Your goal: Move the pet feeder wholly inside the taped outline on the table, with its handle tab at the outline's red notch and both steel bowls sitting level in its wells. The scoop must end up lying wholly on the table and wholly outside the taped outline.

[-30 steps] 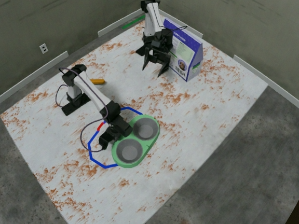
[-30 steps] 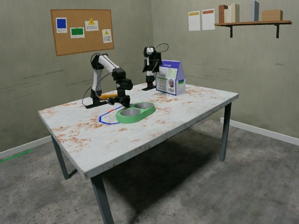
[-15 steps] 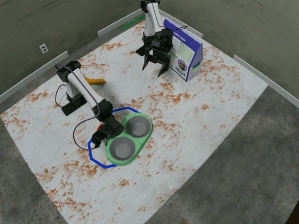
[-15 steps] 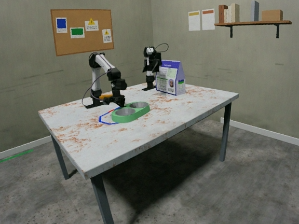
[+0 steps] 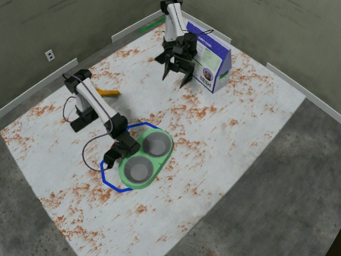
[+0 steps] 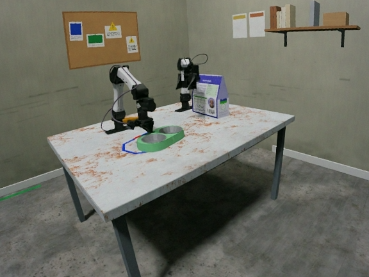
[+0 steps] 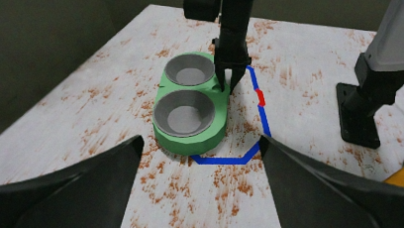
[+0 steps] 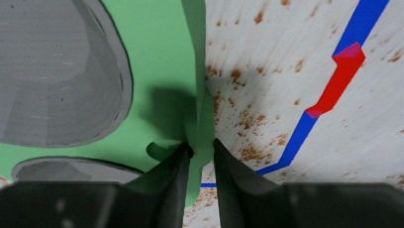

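The green pet feeder [image 5: 148, 157] [image 6: 160, 145] [image 7: 193, 145] [image 8: 153, 64] lies partly over the blue taped outline [image 5: 102, 175] [image 6: 123, 148] [image 7: 220, 161] [image 8: 342, 79] and covers its side away from the red notch [image 7: 260, 97]. Two steel bowls, one [image 5: 156, 145] [image 7: 189, 74] and another [image 5: 139, 170] [image 7: 184, 116], look level in the wells. My right gripper [image 7: 226, 93] [image 8: 201, 141] is shut on the handle tab, apart from the notch. My left gripper [image 5: 172, 83] [image 7: 201, 137] is open and empty above the table. The orange scoop [image 5: 109, 93] [image 6: 131, 119] [image 7: 397, 177] lies outside the outline, partly hidden by the right arm.
A purple and white puppy food bag [image 5: 207, 59] [image 6: 208, 99] stands close beside the left arm. The right arm's base [image 5: 84, 121] [image 7: 357, 116] stands between the scoop and the outline's notch side.
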